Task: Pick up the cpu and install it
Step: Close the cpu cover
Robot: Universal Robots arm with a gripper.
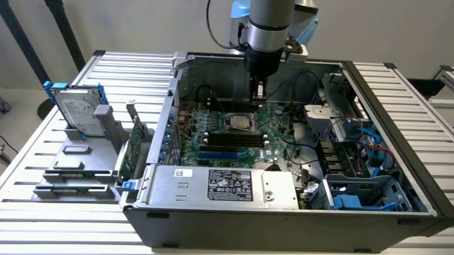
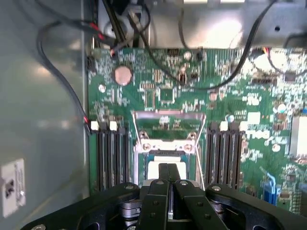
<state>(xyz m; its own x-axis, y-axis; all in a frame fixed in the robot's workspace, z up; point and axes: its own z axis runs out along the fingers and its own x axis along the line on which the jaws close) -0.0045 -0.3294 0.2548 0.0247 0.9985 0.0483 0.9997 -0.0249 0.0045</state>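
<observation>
Pincer [image 2: 168, 168] closed empty above cpu [image 2: 153, 172], open computer case [image 1: 284, 226], slatted metal table [image 1: 401, 85], grey wall [image 1: 142, 26]

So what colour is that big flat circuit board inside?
The circuit board is green; wrist view best.

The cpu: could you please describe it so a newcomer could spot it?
Inside the open computer case, find the green motherboard. The cpu is the small flat chip in its central socket, between rows of black slots: the only silvery square there.

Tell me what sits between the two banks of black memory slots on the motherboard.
The cpu socket, its frame open, silvery cpu inside; the wrist view shows it, below the shut gripper.
</observation>
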